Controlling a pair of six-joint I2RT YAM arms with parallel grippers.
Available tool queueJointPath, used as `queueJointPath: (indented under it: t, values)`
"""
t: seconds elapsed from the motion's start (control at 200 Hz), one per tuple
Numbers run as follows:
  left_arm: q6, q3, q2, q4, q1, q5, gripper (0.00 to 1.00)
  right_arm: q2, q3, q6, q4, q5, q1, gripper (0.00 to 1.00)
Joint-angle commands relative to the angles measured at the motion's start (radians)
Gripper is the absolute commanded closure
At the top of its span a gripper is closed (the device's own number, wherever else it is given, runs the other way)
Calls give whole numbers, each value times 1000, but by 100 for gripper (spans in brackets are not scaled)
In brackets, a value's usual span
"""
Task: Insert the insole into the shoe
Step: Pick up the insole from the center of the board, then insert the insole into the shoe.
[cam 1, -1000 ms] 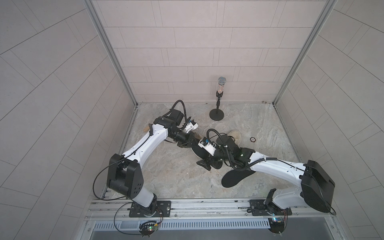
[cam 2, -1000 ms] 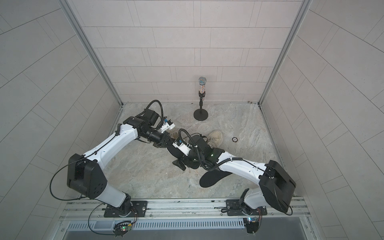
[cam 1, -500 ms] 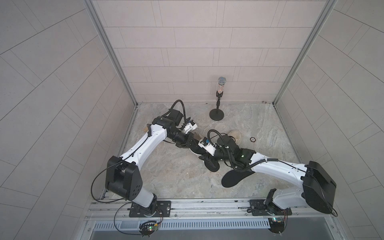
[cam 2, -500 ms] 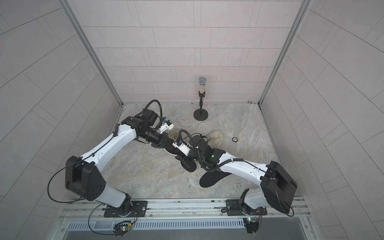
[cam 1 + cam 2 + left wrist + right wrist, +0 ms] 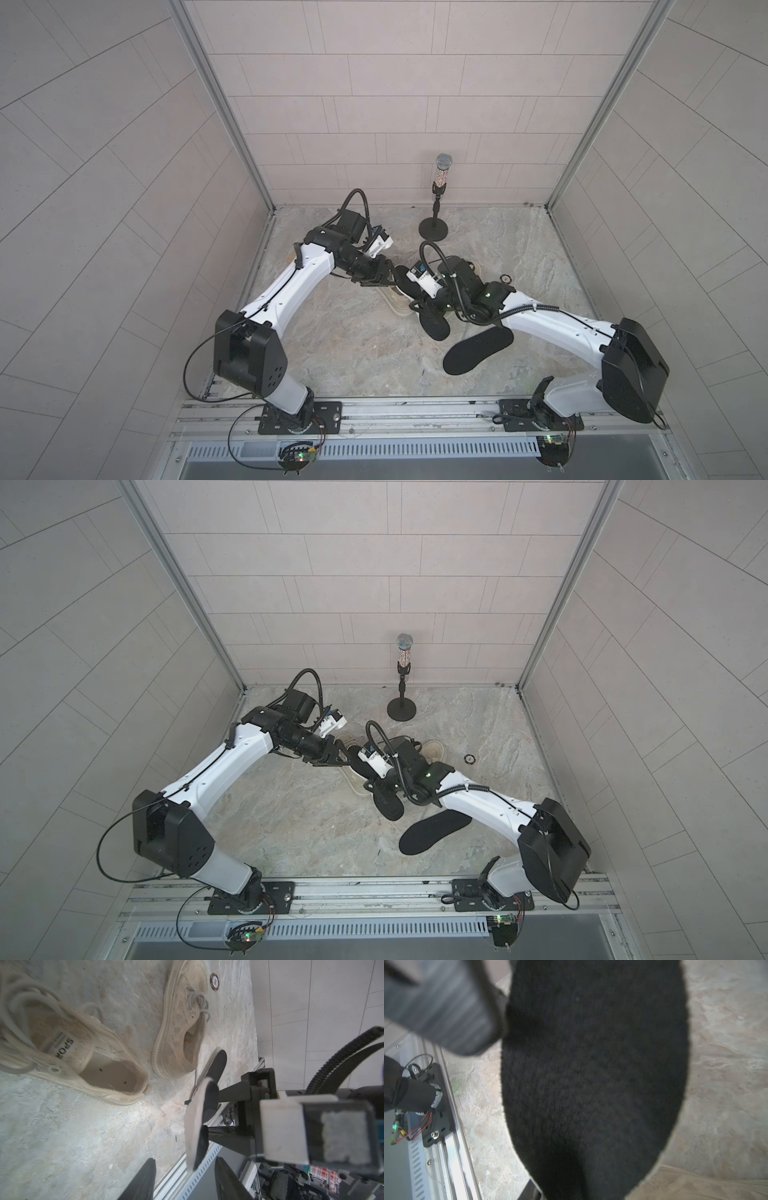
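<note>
Near the shoe [image 5: 93, 1086], both arms reached inward, wrists facing. The right gripper [image 5: 199, 1115] clamped the insole [image 5: 192, 1126]; the left gripper [image 5: 184, 1162] stood part-open, empty.

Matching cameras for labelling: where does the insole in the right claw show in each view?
In a top view: held insole near the centre, over the floor.
In a top view: near the centre too.
Left wrist: edge-on, right of centre.
Right wrist: fills the middle.
Shared landmark: front rail.
</note>
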Motion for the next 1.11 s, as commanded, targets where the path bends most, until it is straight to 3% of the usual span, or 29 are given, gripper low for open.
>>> queueJointPath:
  t: [0.0, 0.075, 0.185, 0.3, 0.465, 0.75, 1.101]
  values:
    - [-50, 13, -40, 73, 5, -187, 49, 66, 136, 48, -274, -97, -52, 66]
    - [-59, -18, -58, 143, -17, -304, 55, 122, 241, 65, -465, -107, -81, 68]
    - [-48, -81, -77, 249, -85, -465, 62, 134, 251, 171, -536, -134, -127, 71]
    - [-28, -121, -67, 322, -137, -523, 63, 104, 237, 266, -541, -183, -188, 72]
    - [97, -89, 36, 313, -226, -626, 63, 97, 299, 286, -645, -208, -256, 71]
    - [195, 23, 236, 214, -256, -724, 62, 70, 334, 276, -682, -196, -314, 71]
    - [251, 105, 403, 186, -287, -884, 52, 95, 366, 267, -675, -187, -317, 71]
